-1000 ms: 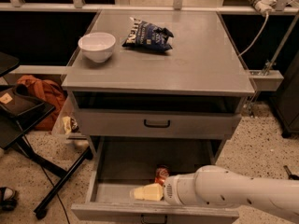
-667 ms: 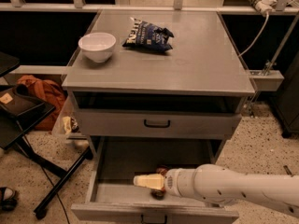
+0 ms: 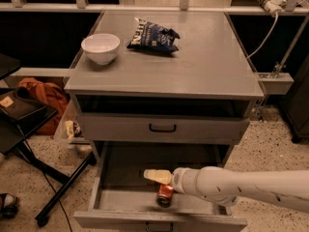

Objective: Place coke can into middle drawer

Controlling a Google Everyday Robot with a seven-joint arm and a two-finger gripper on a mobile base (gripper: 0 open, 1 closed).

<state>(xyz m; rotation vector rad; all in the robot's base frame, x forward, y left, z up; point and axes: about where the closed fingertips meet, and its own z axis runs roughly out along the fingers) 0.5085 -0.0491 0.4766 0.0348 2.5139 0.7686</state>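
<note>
Can point(image 3: 165, 195) is lying tipped in the open drawer point(image 3: 120, 199), near the front wall, right under the gripper point(image 3: 155, 176). Can't tell if the gripper's clamped or let go. My guess: a sloppy pull-out clips the can and it rolls.

Coke can point(image 3: 165, 196) in drawer point(image 3: 159, 221) by hand point(image 3: 151, 175)

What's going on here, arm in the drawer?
The robot's single arm reaches in from the right into the pulled-out drawer, below the closed drawer. Its gripper is inside the pulled-out drawer, with the coke can just under it near the drawer's front. Whether the can is gripped or released can't be told. A white bowl and a blue chip bag sit on the cabinet top.
</note>
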